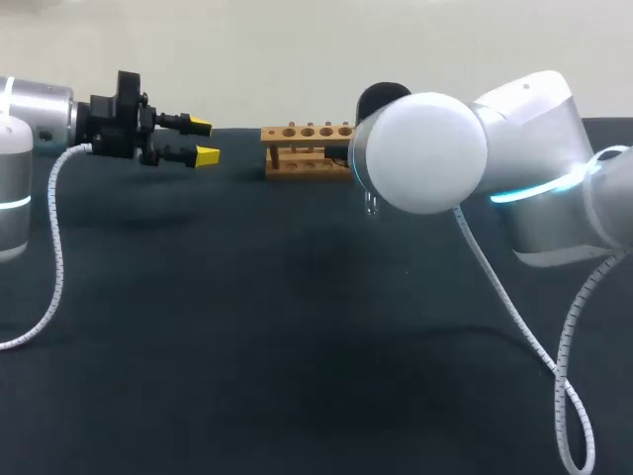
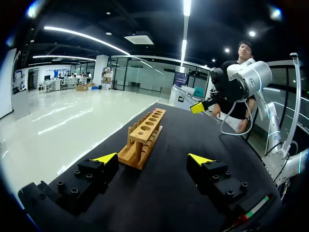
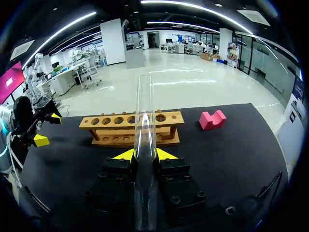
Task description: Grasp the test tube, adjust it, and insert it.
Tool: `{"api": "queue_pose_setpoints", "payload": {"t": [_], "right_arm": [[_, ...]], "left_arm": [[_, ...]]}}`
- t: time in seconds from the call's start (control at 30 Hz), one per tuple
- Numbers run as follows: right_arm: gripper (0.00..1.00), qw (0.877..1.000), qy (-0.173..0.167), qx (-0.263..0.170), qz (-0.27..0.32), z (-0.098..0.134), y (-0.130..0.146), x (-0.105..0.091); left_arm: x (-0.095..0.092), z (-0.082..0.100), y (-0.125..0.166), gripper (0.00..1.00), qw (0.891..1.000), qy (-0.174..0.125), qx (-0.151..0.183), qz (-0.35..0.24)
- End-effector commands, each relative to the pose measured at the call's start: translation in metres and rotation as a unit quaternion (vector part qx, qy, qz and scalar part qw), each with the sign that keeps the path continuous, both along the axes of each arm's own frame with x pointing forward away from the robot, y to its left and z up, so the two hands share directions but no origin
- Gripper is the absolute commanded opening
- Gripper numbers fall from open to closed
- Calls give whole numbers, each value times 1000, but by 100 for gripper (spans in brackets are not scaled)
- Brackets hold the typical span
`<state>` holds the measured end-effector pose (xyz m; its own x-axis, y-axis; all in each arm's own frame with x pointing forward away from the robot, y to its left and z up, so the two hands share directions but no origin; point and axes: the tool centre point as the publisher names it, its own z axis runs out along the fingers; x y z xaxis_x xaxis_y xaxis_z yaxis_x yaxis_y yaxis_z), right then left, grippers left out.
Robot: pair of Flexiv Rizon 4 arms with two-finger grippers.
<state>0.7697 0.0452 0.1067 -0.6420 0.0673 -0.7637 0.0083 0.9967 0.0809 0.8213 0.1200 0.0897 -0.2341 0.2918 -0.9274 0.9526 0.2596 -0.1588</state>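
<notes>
My right end effector [image 3: 145, 155] is clamped on the tube [image 3: 144, 108], which lies along the fingers and points toward the rack [image 3: 130, 129] ahead on the desk [image 3: 231, 159]. I judge adjusting is the step in hand: I'd hold the grip firm, tip the tube upright over one hole, and line it up from above before lowering slowly. My left end effector [image 2: 152, 158] hangs empty, fingers apart, short of the rack's end, and I'd hold it clear of that path.
</notes>
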Motion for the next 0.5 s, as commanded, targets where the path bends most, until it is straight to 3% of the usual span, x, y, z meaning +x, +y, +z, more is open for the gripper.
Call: {"api": "queue_pose_setpoints", "payload": {"t": [0.03,0.5], "right_arm": [[0,1000,7,-5,8,-15,5,21],[0,999,13,-30,21,-42,11,49]], "left_arm": [[-2,-1,0,100,1000,-3,-1,3],[-2,-1,0,100,1000,-3,-1,3]]}}
